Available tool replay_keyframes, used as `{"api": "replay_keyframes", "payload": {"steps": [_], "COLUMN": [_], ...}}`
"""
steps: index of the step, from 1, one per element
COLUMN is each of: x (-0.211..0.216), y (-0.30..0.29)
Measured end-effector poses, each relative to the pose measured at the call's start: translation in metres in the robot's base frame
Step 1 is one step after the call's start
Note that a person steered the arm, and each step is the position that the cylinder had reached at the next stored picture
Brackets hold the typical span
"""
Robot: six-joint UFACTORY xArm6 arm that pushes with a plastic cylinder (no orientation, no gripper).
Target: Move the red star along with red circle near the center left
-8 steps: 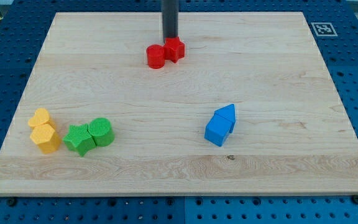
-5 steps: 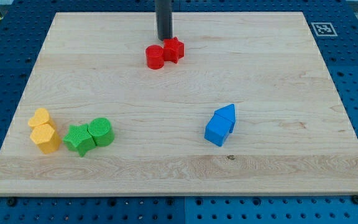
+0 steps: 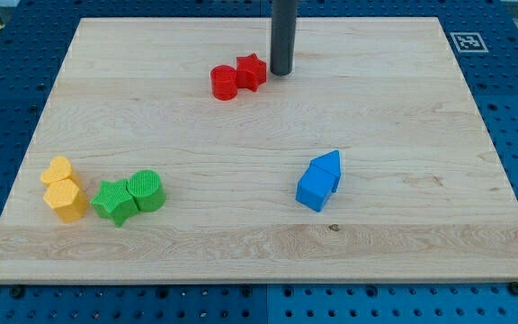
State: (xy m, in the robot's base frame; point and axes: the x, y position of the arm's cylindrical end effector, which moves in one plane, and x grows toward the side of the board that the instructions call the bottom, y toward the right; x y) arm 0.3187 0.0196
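One upright rod, my tip (image 3: 281,72) just right of red star (image 3: 251,71).

My tip (image 3: 281,72) stands just right of the red star (image 3: 251,71), which touches the red circle (image 3: 225,82) on its left. Leftward the board (image 3: 133,117) lies bare; yellow and green blocks sit near-left, close together.

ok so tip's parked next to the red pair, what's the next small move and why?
Probably a short push toward the view's left and slightly down. My tip sits just to the view's right of the red star, which touches the red circle on its left. Pushing from that side should drive both together toward the board's centre left.
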Motion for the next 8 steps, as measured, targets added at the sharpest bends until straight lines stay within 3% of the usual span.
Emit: {"api": "replay_keyframes", "payload": {"steps": [4,7,8], "x": [0.018,0.100,0.103], "y": [-0.111,-0.122,-0.122]}}
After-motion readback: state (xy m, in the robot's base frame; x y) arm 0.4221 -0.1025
